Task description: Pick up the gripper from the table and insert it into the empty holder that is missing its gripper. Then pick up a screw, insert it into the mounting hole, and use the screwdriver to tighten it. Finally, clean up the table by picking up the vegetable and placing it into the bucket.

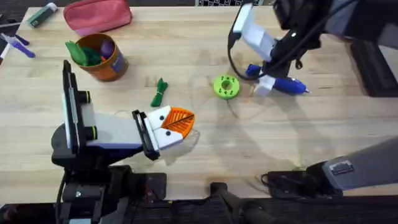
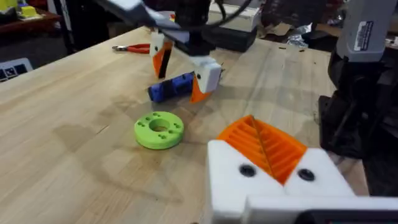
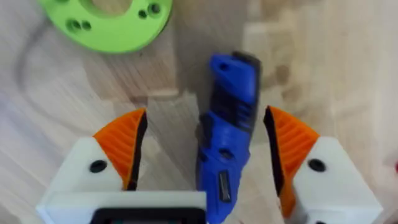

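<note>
Your right gripper [image 3: 202,152] is down low over the table, and its two orange pads [image 3: 124,146] are spread apart. The blue screwdriver [image 3: 227,134] lies flat on the wood between them. Neither pad touches it. In the overhead view you can see the same thing: the right gripper [image 1: 268,78] sits over the back end of the screwdriver [image 1: 283,83], and the thin metal tip sticks out to the right. From the left wrist view, the right gripper [image 2: 181,74] has one finger on each side of the blue screwdriver [image 2: 171,87].

Just beside the screwdriver lies a bright green round disc [image 1: 226,86] with holes in it. It does not touch the screwdriver.

Your left gripper [image 1: 174,124] rests near the front middle of the table. Its fingers look close together, but you cannot tell if they are fully closed or if they hold anything. You can see one of its orange ribbed pads [image 2: 267,146] up close.

The dark green vegetable [image 1: 160,92] lies on the wood between the left gripper and the bucket. The orange-brown bucket [image 1: 111,65] stands at the back left, and it has toy food in it. A pink pouch [image 1: 97,15] lies behind the bucket. Red-handled pliers [image 2: 134,48] lie far off on the table [image 1: 205,155].
</note>
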### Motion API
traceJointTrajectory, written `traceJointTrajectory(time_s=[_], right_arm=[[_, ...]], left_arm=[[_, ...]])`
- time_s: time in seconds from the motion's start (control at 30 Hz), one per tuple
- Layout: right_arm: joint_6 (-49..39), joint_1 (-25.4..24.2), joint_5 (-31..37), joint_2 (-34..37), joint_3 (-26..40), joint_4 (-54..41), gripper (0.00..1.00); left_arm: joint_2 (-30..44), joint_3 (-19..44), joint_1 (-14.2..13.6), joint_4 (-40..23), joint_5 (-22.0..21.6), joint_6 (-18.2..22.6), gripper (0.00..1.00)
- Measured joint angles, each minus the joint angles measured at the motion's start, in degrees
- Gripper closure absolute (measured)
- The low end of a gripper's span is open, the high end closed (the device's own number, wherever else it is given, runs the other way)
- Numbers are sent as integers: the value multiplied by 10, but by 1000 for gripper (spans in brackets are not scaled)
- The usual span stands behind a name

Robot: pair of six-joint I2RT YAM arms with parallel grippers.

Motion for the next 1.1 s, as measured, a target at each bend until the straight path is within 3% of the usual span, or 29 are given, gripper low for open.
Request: traceJointTrajectory(time_s=[0.07, 0.1, 0.27, 0.3, 0.57, 0.8, 0.93, 1.1], right_arm=[[38, 0, -7, -26, 9, -1, 7], [60, 0, -10, -39, 17, -1, 7], [226, 0, -19, -103, 73, 0, 9], [259, 0, -20, -114, 82, 0, 8], [504, 0, -28, -210, 108, -18, 8], [574, 0, -31, -296, 108, -73, 8], [590, 0, -32, -354, 105, -106, 7], [603, 0, -32, -440, 38, -103, 9]], left_arm=[[0, 0, 0, 0, 0, 0, 994], [0, 0, 0, 0, 0, 3, 937], [0, 0, 0, 0, 0, 3, 157], [0, 0, 0, 0, 0, 0, 55], [0, 0, 0, 6, -7, -6, 15], [0, 8, 0, 4, -92, -54, 15], [7, 66, 0, -74, -159, -44, 14], [85, 213, 0, -222, -252, 13, 15]])
